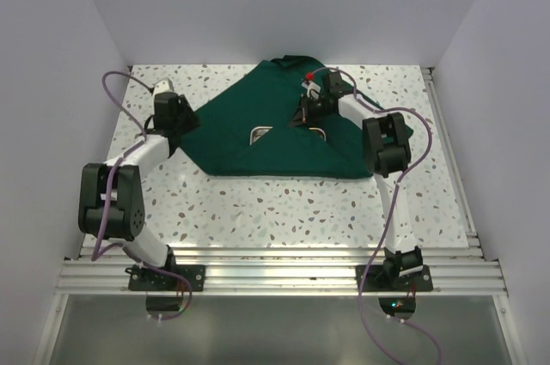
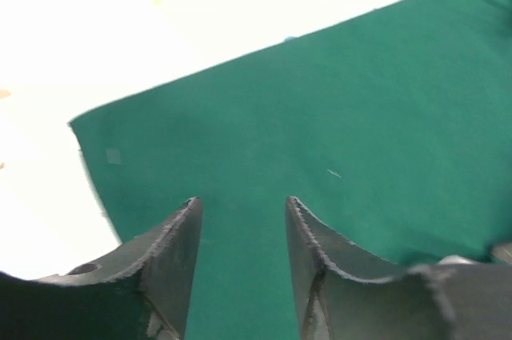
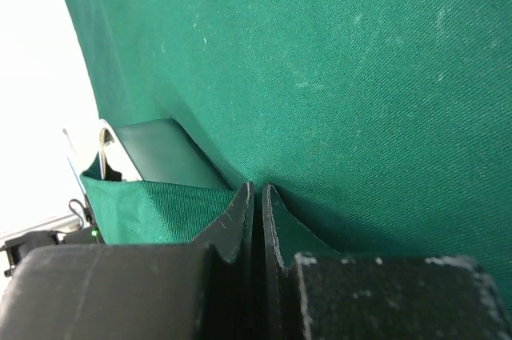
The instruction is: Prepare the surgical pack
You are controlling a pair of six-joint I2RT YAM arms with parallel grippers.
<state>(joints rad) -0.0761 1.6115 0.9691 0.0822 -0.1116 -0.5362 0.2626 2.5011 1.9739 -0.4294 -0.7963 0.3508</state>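
1. Because the coming move turns on where the cloth sits relative to each arm, we start there: the green cloth (image 1: 245,112) lies across the far middle of the surface (image 1: 284,206). It is a broad wedge, with its long edge running left to right on the near side and its tip pointing far.
2. The right pincer (image 1: 307,110) is over the cloth's middle, towards the far right. In its wrist view the fingers are pressed together and a ridge of fabric runs up into the tips, so we read it as closed on a fold of the cloth.
3. The steel tray (image 1: 260,135) shows at two small gaps in the cloth, just on the near side of that pincer. We judge that any pull on the fold has to travel farther away to cover it.
4. The left pincer (image 1: 176,114) is at the cloth's left corner. Its fingers are parted and hold nothing, with flat fabric spreading away to its right.
5. The right arm is therefore nearer the tray. The left arm is nearer the loose left corner, which we think it may take.
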